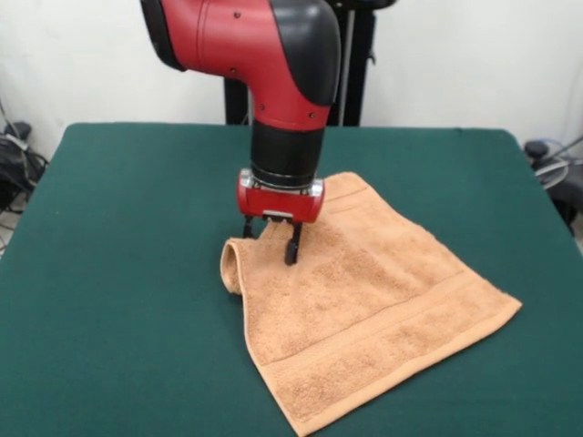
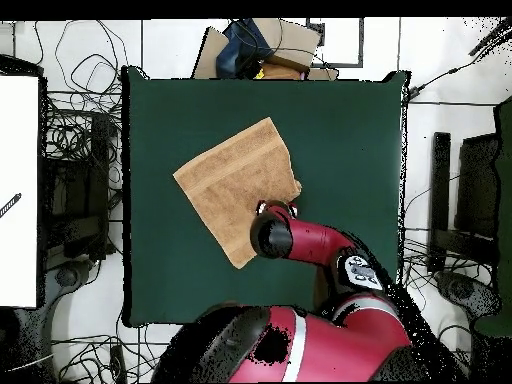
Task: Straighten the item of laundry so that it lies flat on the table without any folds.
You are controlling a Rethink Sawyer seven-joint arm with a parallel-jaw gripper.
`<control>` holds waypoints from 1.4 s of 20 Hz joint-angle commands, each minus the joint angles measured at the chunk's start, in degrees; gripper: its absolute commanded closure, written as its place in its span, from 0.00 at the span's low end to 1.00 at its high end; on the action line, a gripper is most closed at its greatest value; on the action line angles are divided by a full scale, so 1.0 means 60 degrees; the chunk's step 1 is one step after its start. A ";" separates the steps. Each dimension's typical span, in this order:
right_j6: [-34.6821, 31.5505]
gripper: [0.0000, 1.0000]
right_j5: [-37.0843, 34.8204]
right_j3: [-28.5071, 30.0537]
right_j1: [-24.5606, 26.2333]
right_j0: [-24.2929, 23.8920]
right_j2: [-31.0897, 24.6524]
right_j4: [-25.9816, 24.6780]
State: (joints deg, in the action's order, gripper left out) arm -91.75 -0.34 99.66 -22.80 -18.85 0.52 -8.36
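The arm points straight down, its gripper point(image 1: 270, 238) wide open over one towel point(image 1: 364, 300) on one table point(image 1: 118, 273).

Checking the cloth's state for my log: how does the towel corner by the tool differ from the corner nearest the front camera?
The towel corner at the tool is curled up into a loop; the near corner lies flat. The tool stands right over the curled one; the near one has nothing close. Both lie on the green table.
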 commanded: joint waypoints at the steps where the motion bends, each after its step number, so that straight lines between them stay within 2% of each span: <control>1: -0.0833 0.00 -0.0267 0.0909 0.0794 -0.0661 -0.0555 -0.0816; 17: -0.0707 0.00 -0.0425 0.1453 0.0268 -0.1359 -0.0453 -0.1502; 28: -0.0949 0.00 -0.0245 0.1656 0.0266 -0.1280 -0.0320 -0.1558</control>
State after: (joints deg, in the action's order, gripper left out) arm -91.75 0.10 103.93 -24.31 -25.58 -1.63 -13.34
